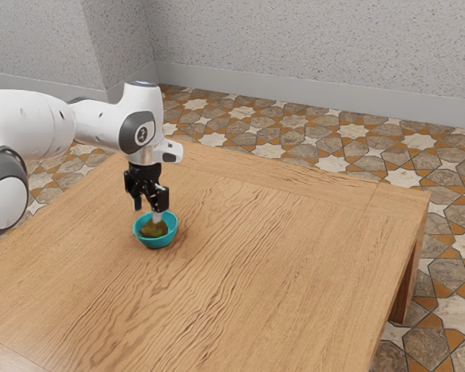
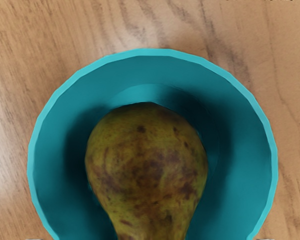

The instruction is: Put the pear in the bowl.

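Patterned tile floor (image 1: 438, 271), pale speckled walls (image 1: 294, 46); wooden bench (image 1: 271, 263) in front. Teal bowl (image 1: 165, 242) stands upright on the bench, in from its edges, nearer the far corner at the exterior view's left. Pear (image 2: 147, 165) lies inside the bowl, broad end within the rim, neck beneath the hand. Pincer (image 1: 148, 212) low over the bowl, its two fingers spread, one to each side of the neck, gripping nothing. Assessment: placement looks complete and the fruit appears released. Remaining: lift the pincer straight up, clear of rim and neck; a sideways drift could nudge either.
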Robot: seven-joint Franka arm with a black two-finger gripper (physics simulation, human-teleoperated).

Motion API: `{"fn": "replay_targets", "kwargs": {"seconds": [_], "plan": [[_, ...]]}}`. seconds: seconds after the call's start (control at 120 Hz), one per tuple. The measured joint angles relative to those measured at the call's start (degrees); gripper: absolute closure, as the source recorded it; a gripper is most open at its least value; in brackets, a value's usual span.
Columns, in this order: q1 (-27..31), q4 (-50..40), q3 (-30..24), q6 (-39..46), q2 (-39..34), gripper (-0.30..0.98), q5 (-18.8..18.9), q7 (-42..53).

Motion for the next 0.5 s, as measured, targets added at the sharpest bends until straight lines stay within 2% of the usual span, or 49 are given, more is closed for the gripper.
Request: {"fn": "replay_targets", "kwargs": {"seconds": [0.133, 0.3, 0.375, 0.5], "plan": [[-1.05, 0.18, 0.07, -0.50, -2.10, 0.07, -0.03, 0.97], [-8.06, -0.26, -0.15, -5.44, -16.71, 0.03, 0.09, 0.91], [-11.21, -0.47, -0.42, -9.21, -23.19, 0.02, 1.33, -0.19], [-11.40, -0.26, -2.12, -15.36, -26.35, 0.01, 1.17, -2.88]]}}
